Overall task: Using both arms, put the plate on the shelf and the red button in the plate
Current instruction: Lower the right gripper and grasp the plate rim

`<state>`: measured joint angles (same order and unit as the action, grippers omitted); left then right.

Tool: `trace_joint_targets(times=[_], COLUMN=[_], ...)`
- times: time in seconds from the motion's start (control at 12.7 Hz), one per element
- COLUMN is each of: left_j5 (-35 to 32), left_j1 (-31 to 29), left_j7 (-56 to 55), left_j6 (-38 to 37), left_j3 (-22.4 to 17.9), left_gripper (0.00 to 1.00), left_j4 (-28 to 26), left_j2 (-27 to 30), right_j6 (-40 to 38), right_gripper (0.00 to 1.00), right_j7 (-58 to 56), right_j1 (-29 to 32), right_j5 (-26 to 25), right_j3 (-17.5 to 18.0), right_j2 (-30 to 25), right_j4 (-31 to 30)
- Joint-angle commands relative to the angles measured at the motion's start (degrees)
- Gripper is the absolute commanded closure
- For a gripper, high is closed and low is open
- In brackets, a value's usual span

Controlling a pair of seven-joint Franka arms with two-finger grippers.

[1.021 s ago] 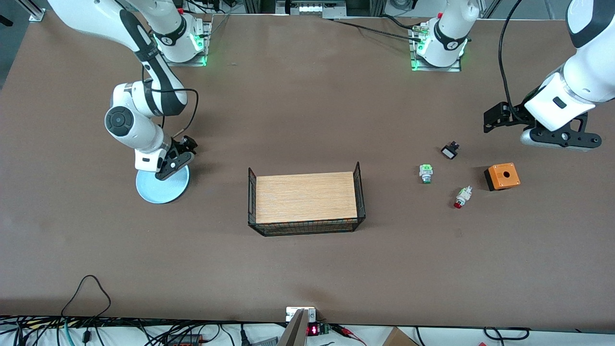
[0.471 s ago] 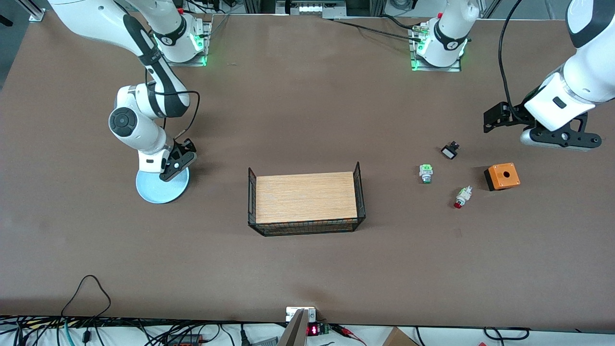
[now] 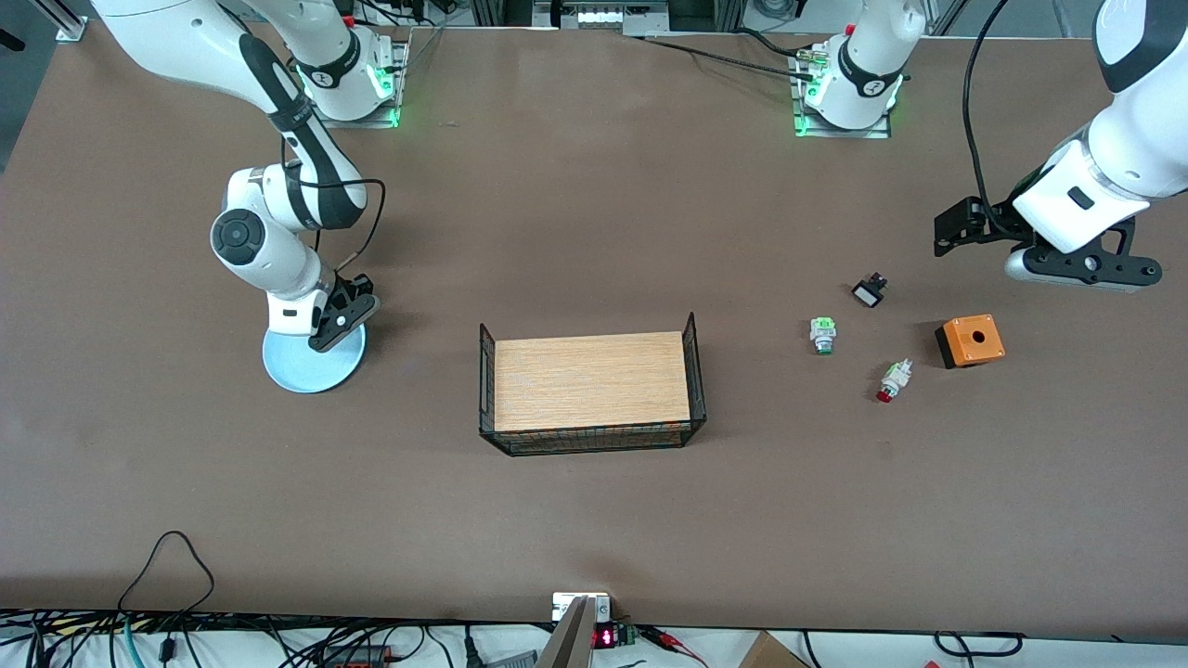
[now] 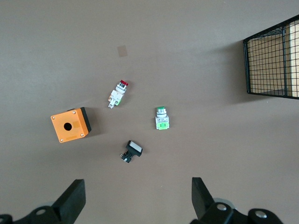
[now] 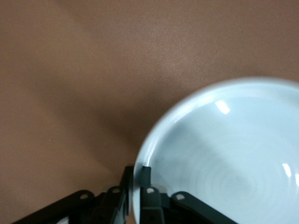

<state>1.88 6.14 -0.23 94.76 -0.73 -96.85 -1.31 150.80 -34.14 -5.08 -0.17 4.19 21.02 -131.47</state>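
Note:
The pale blue plate (image 3: 311,369) lies on the table toward the right arm's end. My right gripper (image 3: 336,325) is down at its rim, shut on the plate (image 5: 224,154), one finger inside the rim and one outside. The red button (image 3: 892,381) lies on its side toward the left arm's end, nearer the front camera than the green-capped switch (image 3: 822,334). My left gripper (image 3: 1081,264) hangs open in the air over the table near the small parts. In the left wrist view the red button (image 4: 118,92) shows well off from the left gripper (image 4: 138,203), whose wide-apart fingers hold nothing.
A black wire basket with a wooden floor (image 3: 590,382) stands mid-table. An orange box with a hole (image 3: 971,340) and a small black-and-white switch (image 3: 869,291) lie near the red button. Cables run along the table's near edge.
The right gripper's fingers have closed onto the plate's rim, and the right arm has shifted slightly. The left arm has not moved.

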Motion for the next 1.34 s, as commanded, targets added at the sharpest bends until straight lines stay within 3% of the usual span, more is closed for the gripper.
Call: trace_joint_targets(times=[0.0,0.31,0.86,1.26], left_j5=[-1.35,-1.35,-1.26,-1.26], left_j1=[0.45,0.45,0.45,0.45], left_j7=[1.1,1.1,1.1,1.1], left_j6=[-1.42,-1.33,-1.42,-1.33], left_j3=[-0.23,-0.23,-0.23,-0.23], left_gripper=[0.0,0.0,0.0,0.0], left_j4=[2.02,2.02,2.02,2.02], left_j2=[-0.97,-0.97,-0.97,-1.06], right_j6=[1.17,0.55,-4.02,-6.3], right_gripper=[1.0,1.0,1.0,1.0], right_j7=[-3.46,-6.8,-12.69,-14.81], right_j1=[0.07,-0.1,-0.98,-5.63], right_j5=[-0.18,-0.18,-0.27,-0.27], right_j3=[-0.06,0.03,0.56,1.44], right_j2=[-0.1,-1.68,-10.46,-15.66], right_j4=[-0.54,0.42,3.5,7.01])
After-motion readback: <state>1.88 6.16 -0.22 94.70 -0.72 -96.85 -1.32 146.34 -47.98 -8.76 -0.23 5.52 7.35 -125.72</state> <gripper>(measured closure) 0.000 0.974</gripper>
